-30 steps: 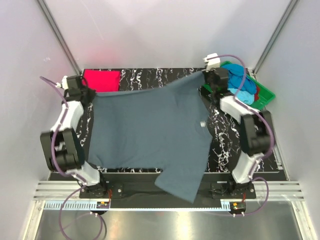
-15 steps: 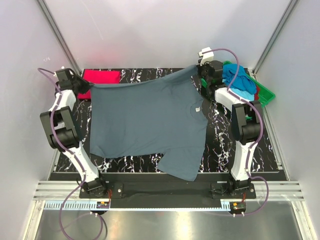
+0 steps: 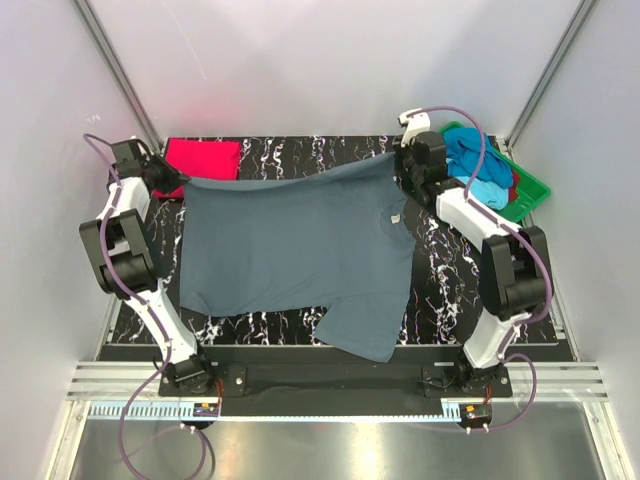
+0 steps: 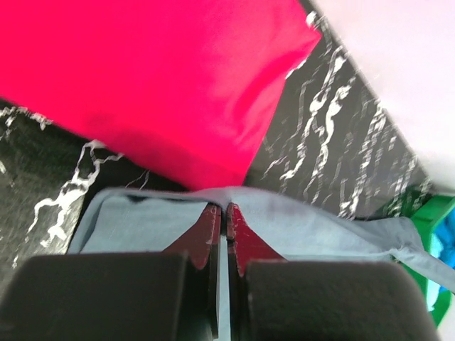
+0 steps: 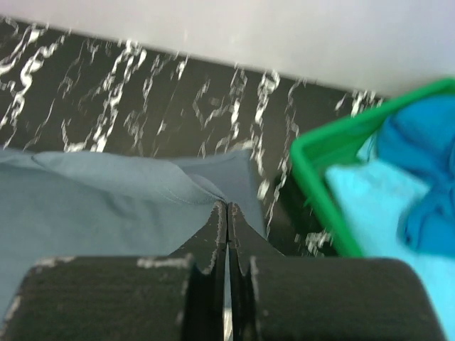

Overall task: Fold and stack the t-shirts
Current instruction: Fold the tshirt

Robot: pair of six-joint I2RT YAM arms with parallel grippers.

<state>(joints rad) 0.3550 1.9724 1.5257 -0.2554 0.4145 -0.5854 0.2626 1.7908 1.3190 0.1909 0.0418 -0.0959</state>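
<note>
Where the slate grey-blue shirt (image 3: pixel 300 250) spreads over the marbled table (image 3: pixel 440 290), we note the left gripper (image 4: pixel 225 209) and the right gripper (image 5: pixel 227 207) each pinched tight on a far corner of it, the folded red-pink shirt (image 3: pixel 203 158) just behind its left corner.

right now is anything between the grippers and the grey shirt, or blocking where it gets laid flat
Nothing visible. The left gripper and right gripper are both shut on the far edge of the grey-blue shirt. The folded red-pink shirt and the green tray sit beyond its far corners, beside the cloth, not on it.
</note>
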